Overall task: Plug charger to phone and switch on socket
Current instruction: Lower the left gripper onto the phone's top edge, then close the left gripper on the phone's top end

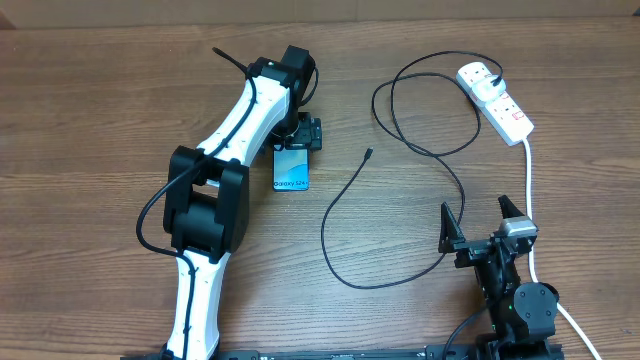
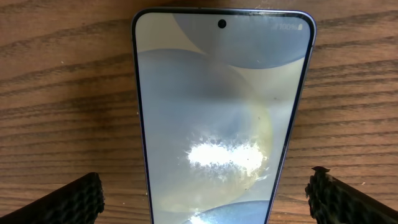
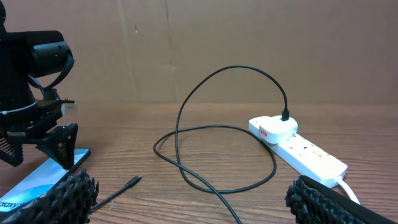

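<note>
Standing wide apart, the left gripper's (image 2: 208, 199) fingers (image 2: 74, 199) are straddling one end of the phone (image 2: 217, 112), with bare wood showing between each finger and the phone's long edges. Whether they are touching the table cannot be told. The phone (image 1: 292, 172) is lying flat, screen up, a little left of the tabletop's (image 1: 100, 100) middle, and the left gripper (image 1: 303, 133) is hanging over the end nearer the far edge. The right gripper (image 1: 475, 215) is likewise gaping wide and holding nothing, hovering near the tabletop's near edge on the right side. The charger (image 1: 325, 220) is looping across the wood between the two arms, its connector tip (image 1: 368, 153) lying free just right of the phone and apart from it. Its other end is running into a white plug (image 1: 478, 77) in the socket (image 1: 500, 100), which is sitting near the far right corner, a white cord (image 1: 528, 190) trailing from it toward the near edge.
</note>
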Controlling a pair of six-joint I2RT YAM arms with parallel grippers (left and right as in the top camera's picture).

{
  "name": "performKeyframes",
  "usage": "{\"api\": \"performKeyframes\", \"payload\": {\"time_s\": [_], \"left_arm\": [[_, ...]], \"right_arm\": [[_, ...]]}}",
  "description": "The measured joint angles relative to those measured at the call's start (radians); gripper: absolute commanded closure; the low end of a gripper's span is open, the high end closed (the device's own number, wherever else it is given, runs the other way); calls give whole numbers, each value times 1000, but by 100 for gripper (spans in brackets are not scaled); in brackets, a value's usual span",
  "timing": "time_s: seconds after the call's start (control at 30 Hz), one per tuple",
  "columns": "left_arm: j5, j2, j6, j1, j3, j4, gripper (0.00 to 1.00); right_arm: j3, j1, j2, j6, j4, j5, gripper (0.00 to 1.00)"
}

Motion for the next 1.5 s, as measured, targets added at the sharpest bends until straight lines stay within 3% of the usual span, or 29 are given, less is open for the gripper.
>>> {"api": "performKeyframes", "payload": {"time_s": [1.5], "left_arm": [[11,-8,-4,0,-119,164,2]], "right_arm": [[0,0,0,0,0,0,0]]}}
